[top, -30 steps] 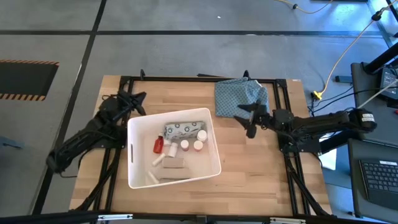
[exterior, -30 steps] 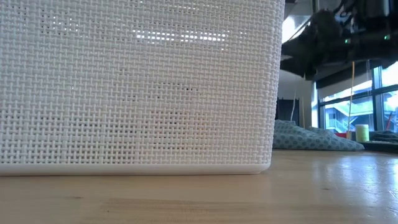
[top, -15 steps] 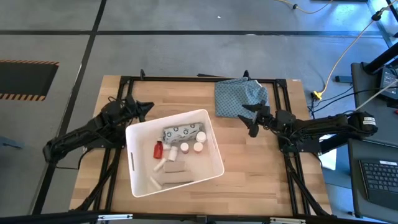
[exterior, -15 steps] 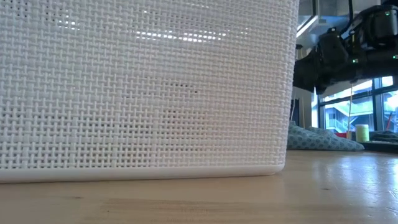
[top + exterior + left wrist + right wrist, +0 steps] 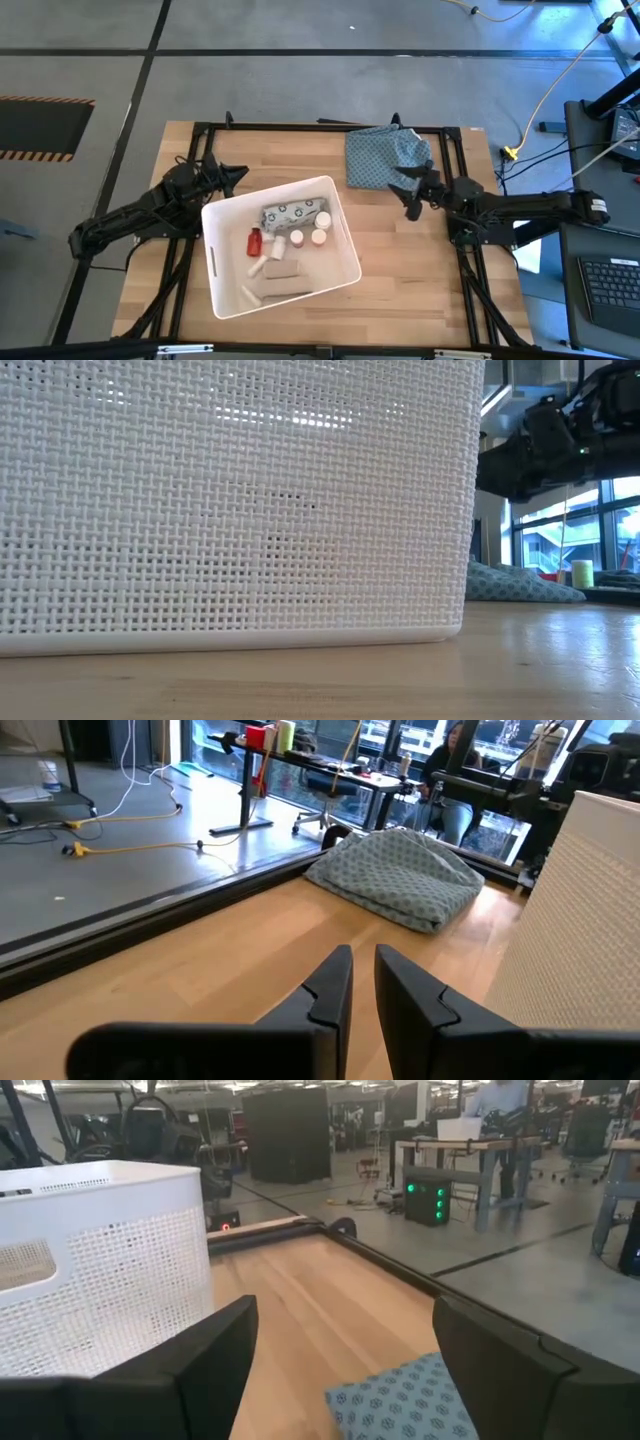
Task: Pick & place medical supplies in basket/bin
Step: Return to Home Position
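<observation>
The white bin (image 5: 345, 235) stands on the table's middle and fills most of the low view (image 5: 230, 500). In it lie the ring-print packet (image 5: 295, 212), the red bottle (image 5: 254, 240), three white bottles (image 5: 297, 237) and white tubes (image 5: 250, 293). My left gripper (image 5: 232, 172) hovers low by the bin's far left corner, its fingers (image 5: 330, 982) almost together. The bin's wall (image 5: 585, 910) stands beside them. My right gripper (image 5: 410, 196) is open above the bare table right of the bin, at the near edge of the cloth (image 5: 385, 155). My left gripper lies close along the bin's far left corner (image 5: 207, 205). Whether its side touches the wall, I cannot tell. Its fingertips point across the bare table toward the cloth and hold nothing.
The blue-green patterned cloth (image 5: 400, 880) lies bunched at the table's far edge, right of centre (image 5: 510, 582). Black frame rails (image 5: 320, 127) run around the table. Bare wood lies right of the bin and along the near edge. A person sits in the room beyond.
The bin has slid and turned: its far left corner came nearer and its near right corner swung toward the right edge. In the low view its wall has spread rightward. My left gripper moved right and nearer beside it. My right gripper drew back toward the right edge.
</observation>
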